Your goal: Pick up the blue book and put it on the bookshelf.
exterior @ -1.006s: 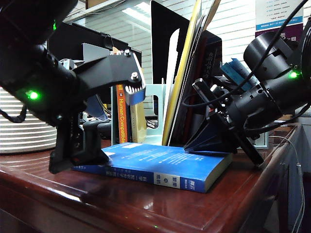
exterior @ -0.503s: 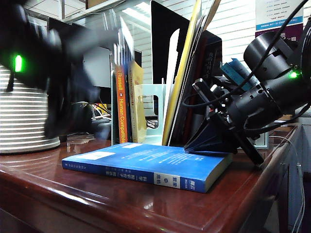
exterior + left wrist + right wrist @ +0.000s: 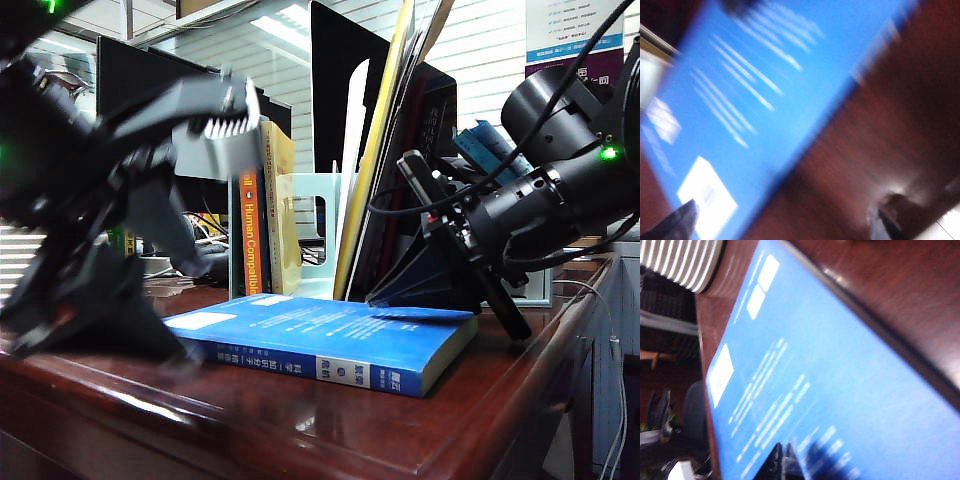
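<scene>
The blue book (image 3: 330, 338) lies flat on the wooden table (image 3: 300, 430), its spine facing the camera. My left gripper (image 3: 205, 230), blurred by motion, stands open at the book's left end, one finger high above the cover and the other low beside that end. In the left wrist view the left gripper (image 3: 782, 230) straddles the edge of the blue book (image 3: 765, 100), one fingertip (image 3: 675, 225) over the white label. My right gripper (image 3: 372, 298) is shut, its tips resting on the cover at the far right end. The right gripper (image 3: 782, 460) shows on the blue book (image 3: 830, 380). The mint-green bookshelf (image 3: 320, 225) stands behind.
An orange-spined "Human Compatible" book (image 3: 250, 240) and tall leaning folders (image 3: 380, 150) fill the rack. A white ribbed object (image 3: 685, 260) stands at the table's far left. The table's front edge (image 3: 250, 445) runs close below the book.
The left gripper swung up and away to the left, then came back down low at the book's left end, still open. The right gripper stays shut on the cover, its wrist slightly turned.
</scene>
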Robot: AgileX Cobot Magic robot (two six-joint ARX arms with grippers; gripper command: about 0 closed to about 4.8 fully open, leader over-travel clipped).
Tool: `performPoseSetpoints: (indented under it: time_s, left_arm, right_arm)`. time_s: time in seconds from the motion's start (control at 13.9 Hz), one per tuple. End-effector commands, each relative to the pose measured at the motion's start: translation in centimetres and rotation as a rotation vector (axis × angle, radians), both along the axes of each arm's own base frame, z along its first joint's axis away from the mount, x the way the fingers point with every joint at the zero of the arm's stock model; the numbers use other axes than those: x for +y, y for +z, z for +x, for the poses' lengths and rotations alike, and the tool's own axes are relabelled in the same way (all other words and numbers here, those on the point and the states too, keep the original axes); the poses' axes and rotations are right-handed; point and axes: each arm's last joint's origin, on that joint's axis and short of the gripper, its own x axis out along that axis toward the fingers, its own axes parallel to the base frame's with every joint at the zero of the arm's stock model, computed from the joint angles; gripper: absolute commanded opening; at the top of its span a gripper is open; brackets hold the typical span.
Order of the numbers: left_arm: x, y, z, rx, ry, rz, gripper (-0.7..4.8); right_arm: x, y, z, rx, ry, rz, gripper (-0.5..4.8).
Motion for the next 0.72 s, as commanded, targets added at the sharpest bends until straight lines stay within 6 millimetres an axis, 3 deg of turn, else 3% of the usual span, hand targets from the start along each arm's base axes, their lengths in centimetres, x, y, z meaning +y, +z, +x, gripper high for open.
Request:
performPoseSetpoints:
  time_s: [0.07, 0.14, 0.22, 0.29, 0.57, 0.72]
  left_arm:
    - [-0.1, 0.2, 0.1, -0.015, 0.017, -0.014, 4.79]
    - [-0.1, 0.2, 0.1, -0.017, 0.016, -0.018, 4.79]
    - [-0.1, 0.2, 0.1, -0.016, 0.017, -0.019, 4.79]
    - [-0.1, 0.2, 0.1, -0.007, 0.029, -0.029, 4.79]
    - [0.0, 0.3, 0.2, -0.035, 0.074, -0.014, 4.79]
    - [0.1, 0.4, 0.4, -0.082, 0.136, 0.008, 4.79]
  right_arm:
    - [-0.1, 0.5, 0.4, -0.061, -0.004, 0.019, -0.06]
    - [-0.2, 0.9, 0.7, -0.105, -0.018, 0.032, 0.51]
    - [-0.5, 1.2, 0.9, -0.135, -0.028, 0.044, 2.64]
    - [-0.7, 1.4, 1.1, -0.15, -0.036, 0.048, 3.33]
    - [-2.2, 2.7, 1.4, -0.239, -0.076, 0.024, 3.44]
    - [-3.2, 2.8, 1.7, -0.255, -0.116, 0.005, 3.98]
